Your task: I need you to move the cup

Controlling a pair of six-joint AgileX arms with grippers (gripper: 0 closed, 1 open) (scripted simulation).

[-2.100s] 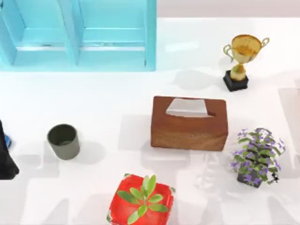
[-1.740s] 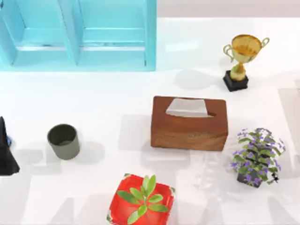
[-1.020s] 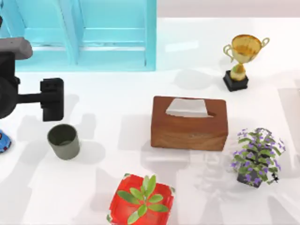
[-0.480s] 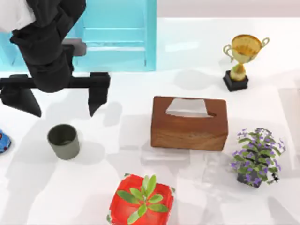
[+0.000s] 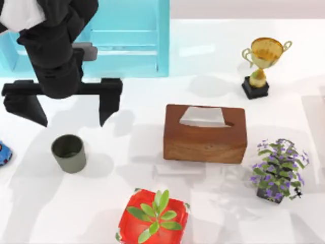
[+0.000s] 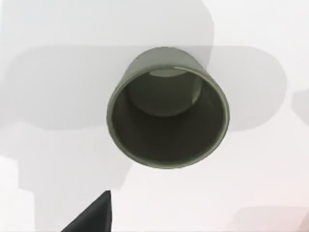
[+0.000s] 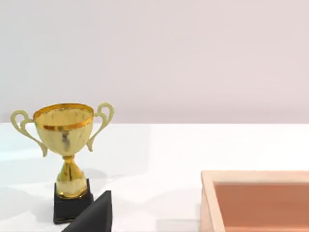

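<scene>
Hovering over the table's left side, left gripper (image 5: 68, 109) has its fingers spread wide, nothing between them, tips pointing down the top view. Nearest things along the front edge: red planter (image 5: 153, 216) with a green plant, then the purple flower pot (image 5: 277, 171) front right.

Next row back is the cup (image 5: 68, 153), left of centre, standing alone on the white table (image 5: 213, 213), well apart from the wooden tissue box (image 5: 205, 133) to its right. It sits upright: long axis vertical, mouth up, dark inside; the left wrist view looks almost straight down into the cup (image 6: 168, 107). No handle, so any approach angle around it works.

For the grasp, I'd judge the gripper needs to shift toward the front until the rim is centred between the fingers, then descend straight, keeping the spread wider than the rim. Close on the wall below the lip, evenly, so it doesn't tip. How high the tips sit above the rim is hard to read from above, probably well clear.

Farther back: trophy (image 5: 261, 66) at right rear, blue cabinet (image 5: 127, 46) at left rear. Right gripper (image 7: 91, 215) shows just a dark fingertip in its wrist view facing the trophy; can't tell its state.
</scene>
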